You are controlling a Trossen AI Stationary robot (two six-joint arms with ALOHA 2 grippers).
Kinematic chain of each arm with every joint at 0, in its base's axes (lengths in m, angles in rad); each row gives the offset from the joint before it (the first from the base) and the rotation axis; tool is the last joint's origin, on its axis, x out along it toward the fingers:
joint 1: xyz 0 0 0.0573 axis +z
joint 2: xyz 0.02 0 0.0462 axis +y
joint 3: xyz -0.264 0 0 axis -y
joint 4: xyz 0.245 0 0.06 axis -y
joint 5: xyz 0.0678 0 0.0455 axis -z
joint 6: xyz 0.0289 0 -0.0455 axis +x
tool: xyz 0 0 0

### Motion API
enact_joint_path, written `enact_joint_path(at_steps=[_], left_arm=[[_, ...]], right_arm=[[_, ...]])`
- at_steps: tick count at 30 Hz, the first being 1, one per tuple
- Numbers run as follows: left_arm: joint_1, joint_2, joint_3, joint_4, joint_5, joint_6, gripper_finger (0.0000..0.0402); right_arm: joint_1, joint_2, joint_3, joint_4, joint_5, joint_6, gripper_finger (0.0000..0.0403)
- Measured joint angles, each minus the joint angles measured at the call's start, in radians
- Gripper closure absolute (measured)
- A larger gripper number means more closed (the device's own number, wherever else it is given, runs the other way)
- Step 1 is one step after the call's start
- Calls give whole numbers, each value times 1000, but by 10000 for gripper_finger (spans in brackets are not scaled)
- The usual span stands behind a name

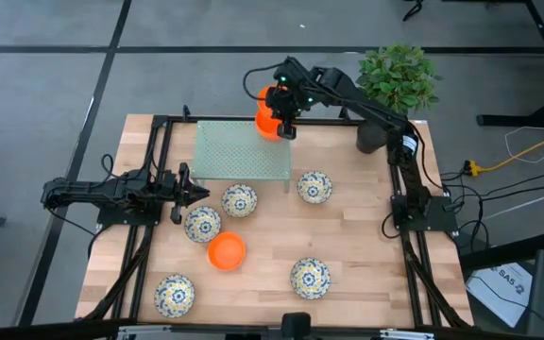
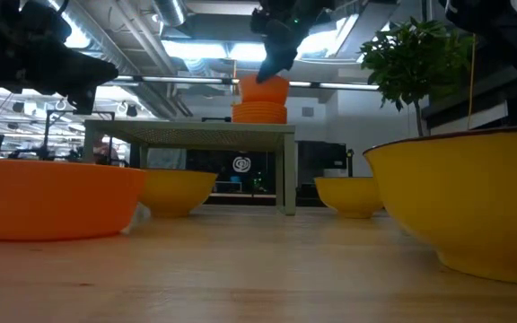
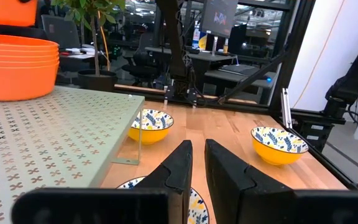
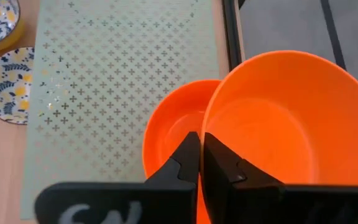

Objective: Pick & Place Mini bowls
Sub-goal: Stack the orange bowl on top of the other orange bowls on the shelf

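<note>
Orange bowl [image 4: 284, 118] over stack [image 4: 176, 134], shelf edge.

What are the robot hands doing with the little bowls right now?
Right gripper shut on plain orange plastic bowl, above orange stack on green perforated shelf. Left gripper idle by patterned bowls. Nothing in the way.

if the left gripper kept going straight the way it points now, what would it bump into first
Probably the right arm's base, across the table from the left gripper, whose fingers stand nearly together. Before it patterned bowls stand on the wooden table, lower than the gripper. Depth is hard to judge, so it may pass above the base.
</note>
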Motion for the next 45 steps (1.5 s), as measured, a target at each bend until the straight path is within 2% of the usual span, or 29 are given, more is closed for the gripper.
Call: enact_joint_path(at_steps=[14, 20, 36, 45], left_arm=[[0, 0, 0, 0, 0, 0, 363], [0, 0, 0, 0, 0, 0, 363], [0, 0, 0, 0, 0, 0, 363], [0, 0, 0, 0, 0, 0, 363]], right_arm=[[31, 1, -25, 12, 0, 54, 392], [46, 7, -25, 22, 59, 76, 392], [58, 44, -25, 24, 63, 94, 392], [56, 47, -25, 15, 72, 155, 392]])
